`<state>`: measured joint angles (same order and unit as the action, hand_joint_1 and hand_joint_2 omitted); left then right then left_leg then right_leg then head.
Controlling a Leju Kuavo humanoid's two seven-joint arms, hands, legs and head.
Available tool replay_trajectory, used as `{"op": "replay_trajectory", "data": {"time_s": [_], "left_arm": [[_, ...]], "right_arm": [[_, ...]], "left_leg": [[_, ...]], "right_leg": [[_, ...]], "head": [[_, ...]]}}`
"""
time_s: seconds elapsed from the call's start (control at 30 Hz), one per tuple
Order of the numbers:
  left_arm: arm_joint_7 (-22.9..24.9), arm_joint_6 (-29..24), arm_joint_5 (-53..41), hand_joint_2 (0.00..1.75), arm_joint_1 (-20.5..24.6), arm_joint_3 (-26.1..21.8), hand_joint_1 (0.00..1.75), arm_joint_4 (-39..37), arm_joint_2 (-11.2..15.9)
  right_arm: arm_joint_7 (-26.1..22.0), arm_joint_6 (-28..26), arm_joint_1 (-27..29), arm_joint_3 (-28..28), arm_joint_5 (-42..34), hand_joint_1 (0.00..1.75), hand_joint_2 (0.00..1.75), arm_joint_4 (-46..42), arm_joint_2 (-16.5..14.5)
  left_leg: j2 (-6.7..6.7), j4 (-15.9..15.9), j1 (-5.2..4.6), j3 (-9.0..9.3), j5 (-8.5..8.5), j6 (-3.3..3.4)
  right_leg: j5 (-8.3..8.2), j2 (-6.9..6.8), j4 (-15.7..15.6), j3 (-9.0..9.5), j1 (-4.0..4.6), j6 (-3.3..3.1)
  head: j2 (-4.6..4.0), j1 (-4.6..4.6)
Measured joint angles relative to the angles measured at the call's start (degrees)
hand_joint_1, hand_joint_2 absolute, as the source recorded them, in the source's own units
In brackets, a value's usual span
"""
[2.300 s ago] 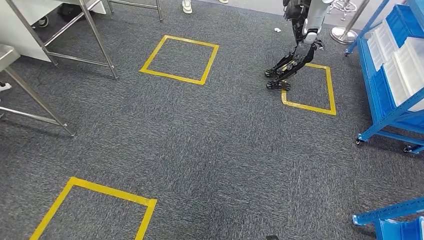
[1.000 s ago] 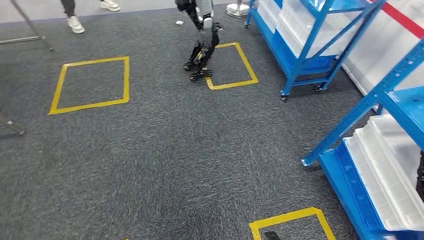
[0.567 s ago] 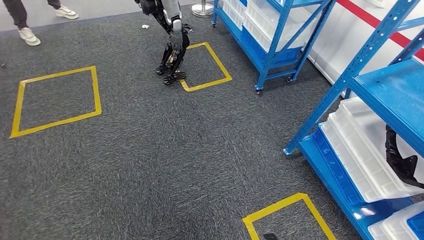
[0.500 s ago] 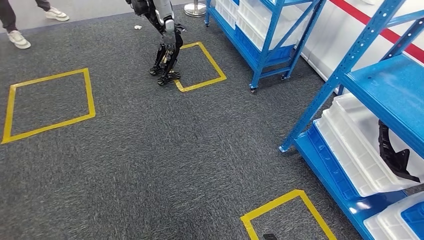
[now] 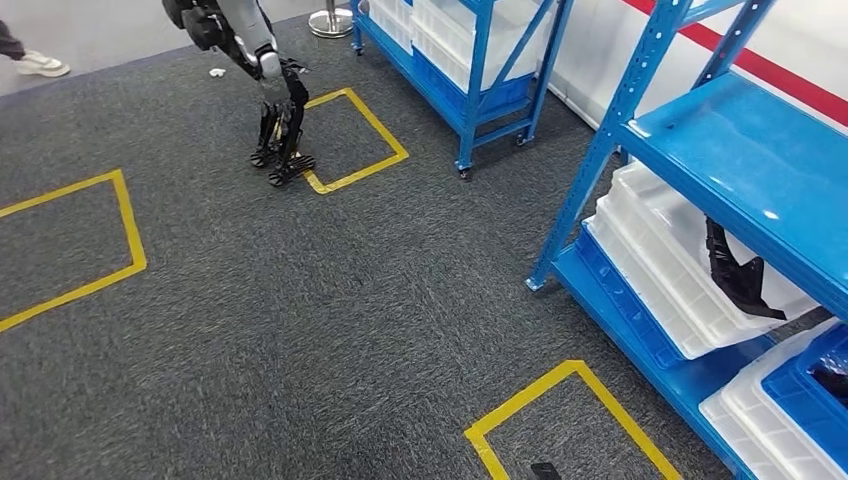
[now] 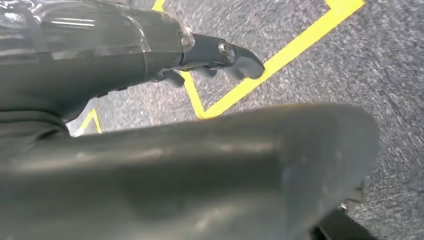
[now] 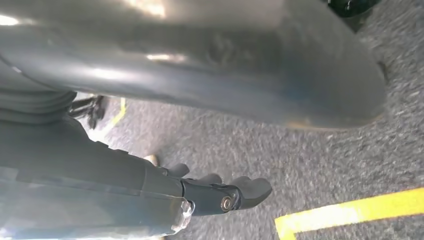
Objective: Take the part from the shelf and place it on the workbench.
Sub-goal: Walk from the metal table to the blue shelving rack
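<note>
Two hands hang at my sides over the grey carpet (image 5: 300, 330): the left hand (image 6: 215, 55) and the right hand (image 7: 220, 192) each hold nothing, fingers loosely extended and slightly apart (thumb positions I cannot tell). Nearest my feet lies a yellow tape square (image 5: 570, 420). Just beyond it to the right stands the blue shelf (image 5: 700, 130), whose lower tier carries a white tray (image 5: 660, 260); the black part (image 5: 735, 270) rests inside that tray, leaning against its far side. Farther off, a second blue rack (image 5: 470, 60) holds white bins, and another robot (image 5: 260, 80) stands at a distant tape square.
</note>
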<state>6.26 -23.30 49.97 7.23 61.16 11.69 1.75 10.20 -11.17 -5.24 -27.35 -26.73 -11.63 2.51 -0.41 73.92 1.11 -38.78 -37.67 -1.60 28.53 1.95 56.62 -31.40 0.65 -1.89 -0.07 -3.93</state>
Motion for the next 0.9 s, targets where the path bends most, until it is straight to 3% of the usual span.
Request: {"op": "replay_trajectory", "data": {"time_s": [0.03, 0.07, 0.13, 0.2, 0.23, 0.27, 0.3, 0.33, 0.4, 0.47, 0.5, 0.53, 0.57, 0.63, 0.7, 0.77, 0.8, 0.87, 0.9], "left_arm": [[-0.11, -0.07, 0.0, 0.0, -0.04, 0.0, 0.0, 0.0, 0.01], [-0.21, -0.12, -0.01, 0.0, -0.04, 0.0, 0.0, 0.0, 0.01], [-0.36, -0.19, -0.02, 0.0, -0.04, 0.0, 0.0, 0.0, 0.03], [-0.55, -0.2, -0.03, 0.0, -0.07, 0.01, 0.0, 0.0, 0.04], [-0.65, -0.2, -0.03, 0.0, -0.08, 0.02, 0.0, 0.0, 0.04], [-0.75, -0.2, -0.03, 0.0, -0.09, 0.02, 0.0, 0.0, 0.04], [-0.83, -0.21, -0.03, 0.0, -0.06, 0.02, 0.0, -0.01, 0.07], [-0.89, -0.21, -0.05, 0.0, -0.05, 0.02, 0.0, -0.01, 0.09], [-0.99, -0.22, -0.1, 0.0, -0.12, 0.02, 0.0, -0.02, 0.15], [-1.05, -0.22, -0.11, 0.0, -0.29, 0.02, 0.0, -0.02, 0.17], [-1.08, -0.23, -0.11, 0.0, -0.31, 0.02, 0.0, -0.02, 0.17], [-1.14, -0.24, -0.11, 0.0, -0.26, 0.02, 0.0, -0.02, 0.17], [-1.19, -0.24, -0.11, 0.0, -0.17, 0.02, 0.0, -0.02, 0.17], [-1.27, -0.26, -0.12, 0.0, 0.04, 0.02, 0.0, -0.02, 0.13], [-1.3, -0.27, -0.14, 0.0, 0.19, 0.02, 0.0, -0.01, 0.05], [-1.31, -0.27, -0.17, 0.0, 0.29, 0.02, 0.0, 0.02, -0.05], [-1.32, -0.27, -0.18, 0.0, 0.34, 0.02, 0.0, 0.05, -0.11], [-1.39, -0.3, -0.23, 0.0, 0.41, 0.02, 0.0, 0.13, -0.16], [-1.43, -0.31, -0.25, 0.0, 0.36, 0.02, 0.0, 0.15, -0.15]], "right_arm": [[-0.09, 0.04, 0.1, -0.01, -0.11, 0.0, 0.0, 0.0, -0.01], [-0.17, 0.08, 0.19, -0.01, -0.2, 0.0, 0.0, 0.0, -0.01], [-0.37, 0.14, 0.23, -0.01, -0.26, 0.0, 0.0, 0.0, -0.01], [-0.54, 0.17, 0.07, -0.01, -0.27, 0.0, 0.0, 0.0, 0.01], [-0.57, 0.17, 0.01, -0.01, -0.29, 0.0, 0.0, 0.0, 0.01], [-0.61, 0.17, 0.01, -0.01, -0.31, 0.0, 0.0, 0.0, 0.02], [-0.64, 0.19, 0.07, -0.02, -0.33, 0.0, 0.0, -0.01, -0.01], [-0.67, 0.18, 0.06, -0.04, -0.34, 0.0, 0.0, -0.01, -0.04], [-0.71, 0.18, -0.11, -0.07, -0.37, 0.0, 0.0, -0.02, -0.1], [-0.78, 0.18, -0.28, -0.08, -0.41, 0.0, 0.0, -0.02, -0.1], [-0.83, 0.18, -0.16, -0.08, -0.43, 0.0, 0.0, -0.02, -0.1], [-0.86, 0.18, 0.09, -0.08, -0.44, 0.0, 0.0, -0.02, -0.1], [-0.89, 0.18, 0.36, -0.09, -0.45, 0.0, 0.0, -0.01, -0.09], [-0.93, 0.18, 0.62, -0.11, -0.45, 0.0, 0.0, 0.0, -0.01], [-0.97, 0.18, 0.43, -0.12, -0.45, 0.0, 0.0, 0.0, 0.04], [-0.98, 0.18, 0.36, -0.12, -0.46, 0.0, 0.0, 0.0, 0.13], [-0.98, 0.18, 0.47, -0.12, -0.46, 0.0, 0.0, 0.0, 0.17], [-1.0, 0.19, 0.43, -0.12, -0.5, 0.0, 0.0, 0.0, 0.24], [-1.02, 0.19, 0.3, -0.12, -0.54, 0.0, 0.0, 0.0, 0.24]], "left_leg": [[-0.01, -0.61, 0.0, -0.25, 1.37, -0.05], [-0.37, -3.3, 0.04, 0.56, 3.74, -0.07], [-3.33, -10.11, 0.39, 3.23, 7.69, -0.02], [-5.72, -13.28, 0.57, 4.73, 8.38, 0.29], [-5.6, -13.52, 0.5, 4.96, 8.05, 0.55], [-4.67, -13.62, 0.42, 5.14, 7.96, 0.9], [-3.77, -13.9, 0.41, 5.46, 7.9, 1.24], [-2.69, -14.18, 0.44, 5.82, 7.82, 1.59], [-0.42, -14.56, 0.36, 6.53, 7.51, 2.15], [1.92, -14.59, 0.13, 7.01, 6.94, 2.39], [2.94, -14.59, 0.04, 7.28, 6.63, 2.39], [3.75, -14.59, -0.02, 7.58, 6.34, 2.35], [4.4, -14.59, -0.08, 7.97, 6.05, 2.28], [5.4, -14.65, -0.16, 8.71, 5.5, 2.0], [6.19, -14.73, -0.21, 9.07, 5.11, 1.49], [6.99, -14.97, -0.14, 9.46, 4.86, 0.88], [6.46, -15.04, -0.05, 9.79, 4.63, 0.57], [3.06, -13.18, 0.06, 9.25, 3.26, 0.14], [1.04, -10.52, 0.1, 7.84, 1.95, 0.03]], "right_leg": [[0.17, 0.77, 0.07, 0.18, -0.03, 0.09], [0.42, 1.55, 0.23, 0.39, -0.12, 0.27], [1.13, 3.02, 0.91, 0.5, -0.33, 0.86], [1.62, 4.45, 1.49, 0.12, -0.62, 1.62], [1.66, 5.25, 1.57, -0.08, -0.77, 1.99], [1.64, 5.98, 1.44, -0.17, -0.93, 2.31], [1.78, 5.53, 1.59, -0.27, -0.94, 2.61], [2.26, 4.25, 2.42, -0.69, -0.85, 2.91], [4.59, 0.36, 7.26, -3.27, -0.71, 3.43], [7.04, -1.34, 14.22, -7.35, -0.88, 3.8], [7.12, -1.61, 16.18, -8.64, -0.99, 3.88], [6.14, -1.79, 16.18, -8.91, -1.07, 3.86], [4.12, -2.01, 13.94, -7.99, -1.09, 3.69], [0.28, -3.63, 6.79, -4.63, -0.68, 2.91], [-0.7, -5.34, 2.56, -2.56, 0.06, 2.05], [-0.27, -5.17, 1.89, -2.22, 0.51, 1.51], [-0.35, -4.73, 1.45, -1.91, 0.43, 1.31], [-0.64, -3.8, 0.38, -1.07, -0.02, 0.9], [-0.75, -3.31, 0.06, -0.78, -0.24, 0.73]], "head": [[0.0, 0.2], [0.0, 0.4], [0.0, 0.85], [0.0, 1.06], [0.0, 1.06], [0.0, 0.99], [0.0, 0.82], [0.0, 0.53], [0.0, -0.36], [0.0, -1.03], [0.0, -1.22], [0.0, -1.37], [0.0, -1.51], [0.0, -1.68], [0.0, -1.64], [0.0, -1.61], [0.0, -1.67], [0.0, -1.53], [0.0, -1.2]]}}
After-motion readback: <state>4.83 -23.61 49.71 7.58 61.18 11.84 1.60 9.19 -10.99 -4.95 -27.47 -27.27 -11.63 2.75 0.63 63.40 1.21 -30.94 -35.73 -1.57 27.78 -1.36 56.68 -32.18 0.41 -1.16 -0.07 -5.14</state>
